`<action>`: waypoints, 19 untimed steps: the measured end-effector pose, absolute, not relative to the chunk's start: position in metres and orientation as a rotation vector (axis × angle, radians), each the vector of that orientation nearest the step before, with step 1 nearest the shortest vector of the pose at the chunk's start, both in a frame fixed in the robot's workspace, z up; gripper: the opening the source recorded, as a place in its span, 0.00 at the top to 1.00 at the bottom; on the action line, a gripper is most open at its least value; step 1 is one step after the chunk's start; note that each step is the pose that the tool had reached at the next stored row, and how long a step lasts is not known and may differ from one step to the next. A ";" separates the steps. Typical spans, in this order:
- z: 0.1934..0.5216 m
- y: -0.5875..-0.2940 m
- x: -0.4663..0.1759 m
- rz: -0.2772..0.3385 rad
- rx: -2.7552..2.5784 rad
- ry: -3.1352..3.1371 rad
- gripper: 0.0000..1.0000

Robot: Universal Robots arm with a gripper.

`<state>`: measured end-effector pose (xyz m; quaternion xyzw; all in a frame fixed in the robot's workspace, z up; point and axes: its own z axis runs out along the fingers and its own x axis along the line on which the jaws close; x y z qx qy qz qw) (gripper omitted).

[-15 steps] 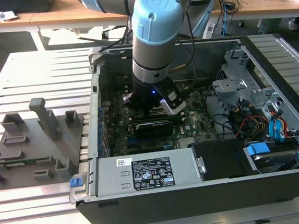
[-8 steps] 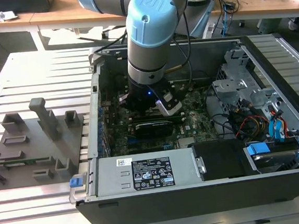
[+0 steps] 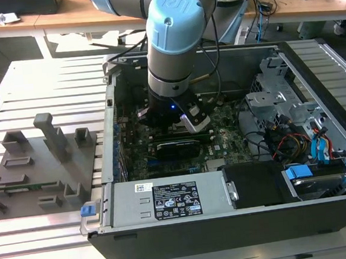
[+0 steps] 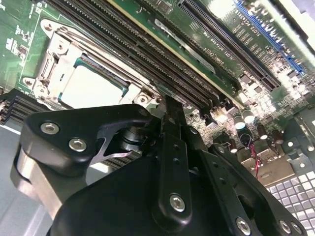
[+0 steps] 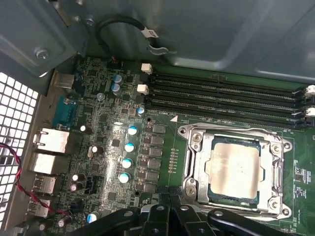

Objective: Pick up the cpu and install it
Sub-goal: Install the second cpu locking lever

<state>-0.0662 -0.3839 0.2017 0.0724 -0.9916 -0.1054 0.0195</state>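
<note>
The cpu [image 5: 232, 170] already lies flat inside the socket frame [image 5: 231, 169] on the motherboard [image 5: 113, 128], its pale metallic top ringed by the frame's metal rim in both wrist views. So the pick-up and placement look done, judging from how the chip sits square in its seat. Whether the frame is latched down cannot be told from these pictures.

The gripper [image 4: 170, 105] hangs just above the board inside the computer case [image 3: 229, 221], near the socket but apart from the chip. In the second wrist view its fingers [image 4: 170, 142] press together with no gap and nothing between them: clenched and empty.

In the exterior view the arm [image 3: 175, 50] reaches down into the middle of the open case. Memory slots [image 5: 221, 93] run on both sides of the socket.

On the exterior view's left, right beside the case, the grey fixture blocks [image 3: 48, 158] stand on the slatted table [image 3: 36, 87]; no chip is visible on them.
</note>
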 end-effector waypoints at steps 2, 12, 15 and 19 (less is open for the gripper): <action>0.201 -0.383 -0.066 -0.327 0.234 -3.076 0.89; 0.198 -0.381 -0.066 -0.326 0.268 -3.071 0.89; 0.198 -0.381 -0.066 -0.326 0.270 -3.070 0.89; 0.202 -0.381 -0.064 -0.318 0.272 -3.071 0.89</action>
